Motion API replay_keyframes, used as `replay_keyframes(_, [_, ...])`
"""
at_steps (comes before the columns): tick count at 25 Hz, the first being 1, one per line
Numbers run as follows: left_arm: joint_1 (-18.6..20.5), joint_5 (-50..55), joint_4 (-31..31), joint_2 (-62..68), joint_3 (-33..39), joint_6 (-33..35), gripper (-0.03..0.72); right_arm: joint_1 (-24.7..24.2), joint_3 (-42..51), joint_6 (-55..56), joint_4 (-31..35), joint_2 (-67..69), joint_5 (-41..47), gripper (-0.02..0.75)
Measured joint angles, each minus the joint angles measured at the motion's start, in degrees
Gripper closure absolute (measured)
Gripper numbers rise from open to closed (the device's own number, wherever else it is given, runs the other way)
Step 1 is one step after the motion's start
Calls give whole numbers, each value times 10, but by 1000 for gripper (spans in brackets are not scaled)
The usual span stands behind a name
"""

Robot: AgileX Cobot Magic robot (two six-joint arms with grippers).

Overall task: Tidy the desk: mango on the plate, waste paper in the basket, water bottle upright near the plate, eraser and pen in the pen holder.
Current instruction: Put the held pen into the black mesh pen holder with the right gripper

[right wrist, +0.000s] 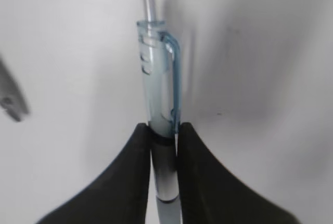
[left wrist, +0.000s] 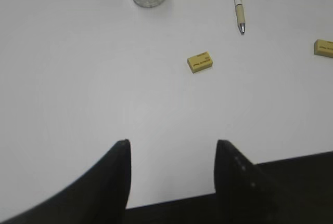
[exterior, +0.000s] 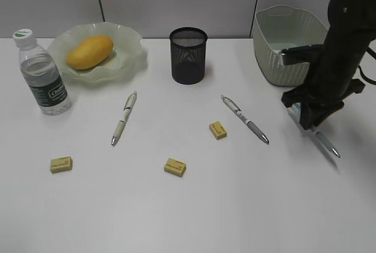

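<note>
Now the right fingers (right wrist: 164, 135) pinch a pale-blue translucent pen (right wrist: 158, 78); the left fingers (left wrist: 171, 161) stand wide apart, empty.

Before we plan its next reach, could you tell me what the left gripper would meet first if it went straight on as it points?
Probably the nearest yellow eraser, ahead of the open left gripper; only bare desk lies before it.

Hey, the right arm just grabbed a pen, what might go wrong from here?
1. The right tool pinches the blue pen only with its tips on a slim barrel, so it may swivel or slip while carried.
2. The pen holder has a narrow mouth; a tilted pen could hit the rim or tip it.
3. On the way, the arm passes over the grey pen and an eraser, which it might nudge.
</note>
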Motion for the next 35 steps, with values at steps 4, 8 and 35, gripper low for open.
replay_keyframes(4, [0, 0, 0, 0, 0, 0, 299, 40, -28, -25, 62, -35, 4, 607])
replay_keyframes(8, [0, 0, 0, 0, 0, 0, 300, 83, -93, -30, 102, -48, -20, 607])
replay_keyframes(35, [0, 0, 1, 0, 0, 0, 307, 172, -233, -44, 197, 55, -534, 607])
